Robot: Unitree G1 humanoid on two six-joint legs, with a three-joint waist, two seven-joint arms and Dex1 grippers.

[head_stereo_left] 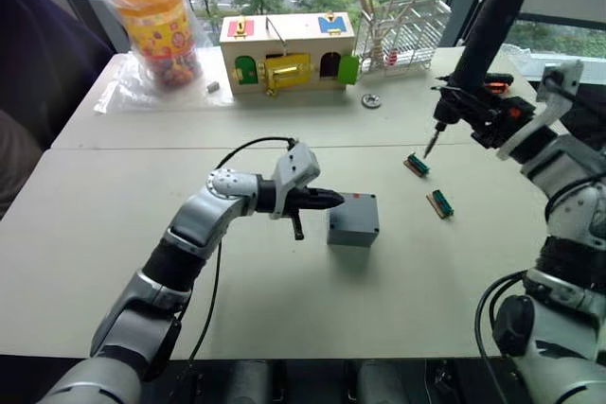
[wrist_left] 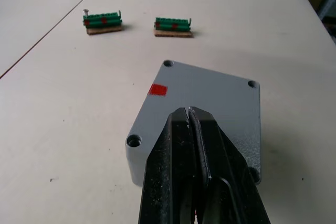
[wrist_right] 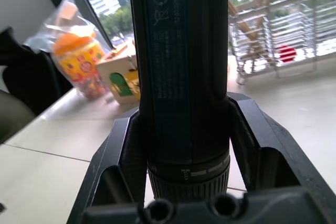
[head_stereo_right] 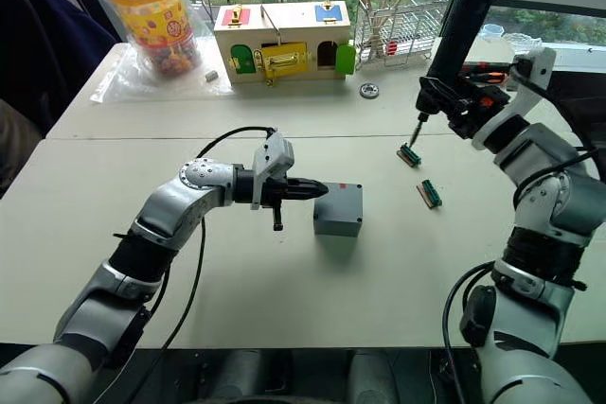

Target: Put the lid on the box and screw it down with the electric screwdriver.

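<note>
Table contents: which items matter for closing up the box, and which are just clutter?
Job:
lid, already on the box
electric screwdriver, held in right end effector
two green screw holders

Clutter:
wooden latch box
bagged snack tub
wire rack

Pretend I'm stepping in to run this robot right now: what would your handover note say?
Left gripper: fingers shut, empty, tips resting over the lid.
Right gripper: shut on the electric screwdriver, held upright, its bit over the farther of two green screw holders, to the right of the box.
Box: mid-table, beside the left gripper's tip.
Done: lid sits on the box, red mark up.
Left: the lid's corner holes look empty, so bring the screwdriver over and screw the lid down.
</note>
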